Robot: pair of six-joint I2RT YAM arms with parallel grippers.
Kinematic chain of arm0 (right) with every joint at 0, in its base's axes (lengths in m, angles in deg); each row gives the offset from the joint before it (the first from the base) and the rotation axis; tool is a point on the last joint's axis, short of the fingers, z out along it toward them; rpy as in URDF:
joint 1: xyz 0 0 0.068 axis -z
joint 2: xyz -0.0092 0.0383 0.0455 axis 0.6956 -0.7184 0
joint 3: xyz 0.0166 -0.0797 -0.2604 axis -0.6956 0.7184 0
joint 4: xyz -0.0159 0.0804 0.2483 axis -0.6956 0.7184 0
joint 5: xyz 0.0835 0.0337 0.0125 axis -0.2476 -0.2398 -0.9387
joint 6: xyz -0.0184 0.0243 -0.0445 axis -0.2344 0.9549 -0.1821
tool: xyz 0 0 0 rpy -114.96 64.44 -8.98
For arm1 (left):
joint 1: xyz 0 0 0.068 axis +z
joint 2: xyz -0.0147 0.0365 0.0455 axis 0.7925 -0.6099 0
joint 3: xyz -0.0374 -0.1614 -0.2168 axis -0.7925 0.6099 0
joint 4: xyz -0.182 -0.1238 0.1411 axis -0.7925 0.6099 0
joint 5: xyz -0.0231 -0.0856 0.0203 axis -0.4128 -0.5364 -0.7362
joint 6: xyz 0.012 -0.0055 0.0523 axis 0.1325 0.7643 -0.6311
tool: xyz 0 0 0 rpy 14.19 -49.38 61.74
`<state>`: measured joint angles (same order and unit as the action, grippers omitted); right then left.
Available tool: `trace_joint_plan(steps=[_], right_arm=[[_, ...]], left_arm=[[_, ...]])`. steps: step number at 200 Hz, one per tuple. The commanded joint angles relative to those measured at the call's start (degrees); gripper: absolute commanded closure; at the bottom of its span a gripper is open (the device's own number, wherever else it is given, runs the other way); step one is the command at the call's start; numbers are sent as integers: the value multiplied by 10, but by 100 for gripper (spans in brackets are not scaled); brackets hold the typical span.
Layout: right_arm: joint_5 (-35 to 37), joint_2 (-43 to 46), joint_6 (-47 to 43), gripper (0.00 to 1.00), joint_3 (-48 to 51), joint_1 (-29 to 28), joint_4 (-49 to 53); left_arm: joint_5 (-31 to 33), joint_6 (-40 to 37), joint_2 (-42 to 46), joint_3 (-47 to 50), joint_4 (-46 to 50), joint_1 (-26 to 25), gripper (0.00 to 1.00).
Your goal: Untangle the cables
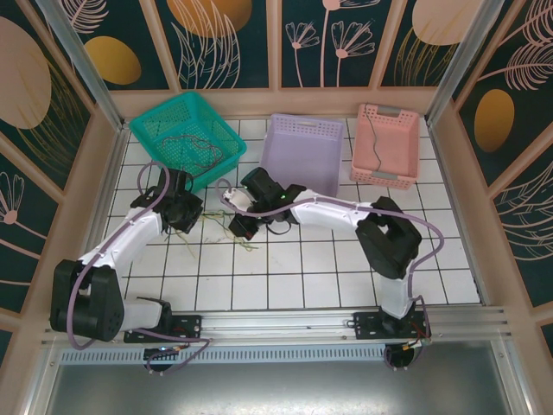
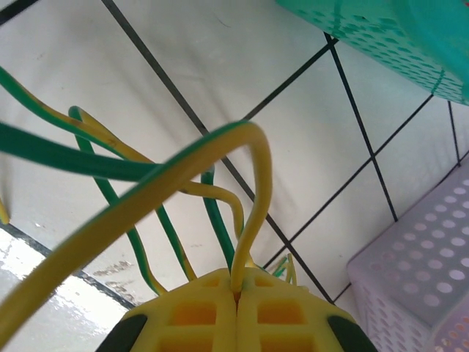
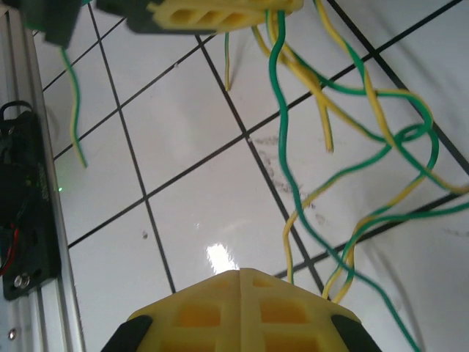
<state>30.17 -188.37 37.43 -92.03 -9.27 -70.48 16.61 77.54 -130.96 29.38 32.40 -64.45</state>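
Note:
A tangle of yellow-and-green cables (image 1: 226, 232) lies on the white tiles between my two grippers. My left gripper (image 2: 238, 290) is shut on one yellow-green cable (image 2: 253, 169), which arches up out of the closed fingertips. In the top view the left gripper (image 1: 192, 212) sits just left of the tangle. My right gripper (image 3: 240, 273) is shut well above the tiles, and its closed seam shows nothing in it. Cable strands (image 3: 293, 191) run past its right finger and out of sight behind it. From above, the right gripper (image 1: 238, 226) is at the tangle's right side.
A green basket (image 1: 186, 138) with dark wires in it stands at the back left, close behind the left gripper. A purple basket (image 1: 302, 151) is at the back middle. A pink basket (image 1: 386, 143) holds one dark wire. The metal rail (image 3: 29, 183) runs along the near edge.

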Motion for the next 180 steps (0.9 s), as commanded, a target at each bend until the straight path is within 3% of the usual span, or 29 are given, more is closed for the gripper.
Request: trace_joint_plan(steps=[1, 21, 46, 76, 84, 134, 171, 180], right_arm=[[3, 38, -17, 100, 25, 2, 21], [0, 32, -13, 100, 22, 3, 6], [-20, -13, -14, 66, -27, 3, 1], [-37, -71, -5, 47, -90, 4, 12], [-37, -84, -5, 46, -103, 4, 19], [-38, -133, 13, 66, -145, 6, 22], [-34, -144, 32, 100, -158, 6, 17], [-28, -135, 33, 100, -148, 7, 13]], left_arm=[[2, -14, -5, -6, -8, -4, 100], [-20, -14, -8, -7, -12, -4, 100], [-40, -14, -10, -15, -7, -4, 100], [-42, -17, -10, -26, 3, -5, 100], [-43, -15, -10, -25, 1, -5, 100], [-50, -13, -9, -26, -3, -5, 100], [-49, -16, -9, -26, -1, -5, 100], [-48, -17, -9, -27, 1, -5, 100]])
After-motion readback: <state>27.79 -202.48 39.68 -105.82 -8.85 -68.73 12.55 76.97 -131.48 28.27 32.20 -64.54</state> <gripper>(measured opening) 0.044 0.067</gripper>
